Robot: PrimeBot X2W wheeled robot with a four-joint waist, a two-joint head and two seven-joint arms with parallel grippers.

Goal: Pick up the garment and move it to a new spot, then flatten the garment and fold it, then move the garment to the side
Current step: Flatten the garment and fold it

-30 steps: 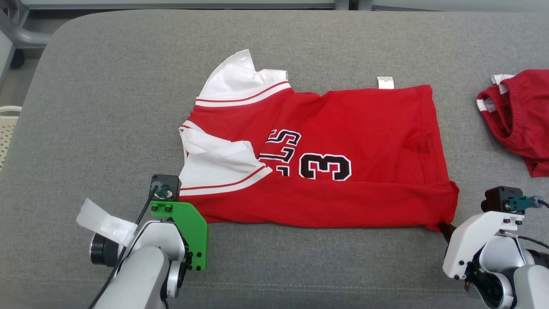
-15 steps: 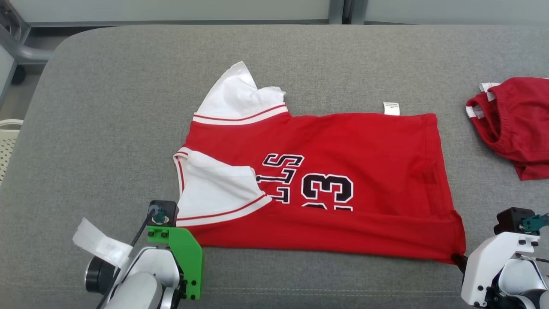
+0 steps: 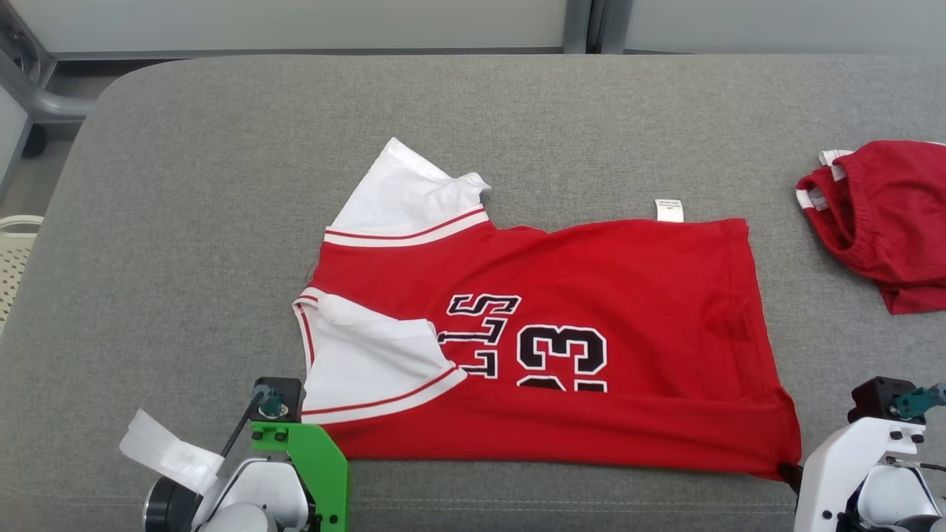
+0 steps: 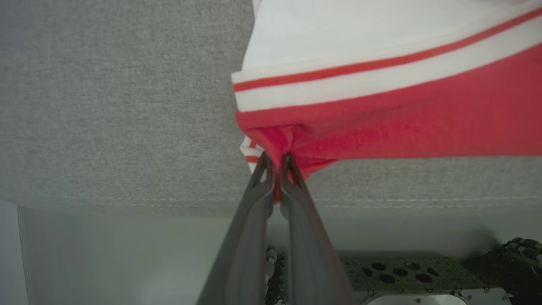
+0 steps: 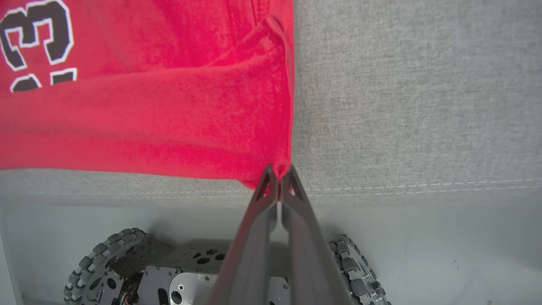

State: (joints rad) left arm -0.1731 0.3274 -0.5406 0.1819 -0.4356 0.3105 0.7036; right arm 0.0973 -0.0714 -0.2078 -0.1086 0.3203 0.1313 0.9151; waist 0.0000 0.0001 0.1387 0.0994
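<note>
The garment [image 3: 628, 310] is a red jersey with white sleeves and black number 3, lying flat on the grey cushioned surface [image 3: 185, 222], its near edge close to the front seam. In the left wrist view my left gripper [image 4: 276, 163] is shut on the garment's [image 4: 402, 123] near left corner, below the white sleeve band. Seen from the right wrist, my right gripper [image 5: 279, 173] is shut on the near right hem corner of the garment [image 5: 169, 114]. In the head view the left wrist [image 3: 295, 473] and the right wrist [image 3: 857, 473] sit at the bottom corners.
A second red garment [image 3: 887, 214] with white trim lies crumpled at the right edge of the cushion. A white perforated basket [image 3: 11, 251] stands off the left side. The cushion's front edge [image 5: 423, 186] runs just under both grippers, with the robot's wheeled base [image 5: 110, 262] below.
The head camera has tilted, so the scene sits lower in the picture. Both grippers have drawn back toward the front edge, pulling the garment's near edge with them.
</note>
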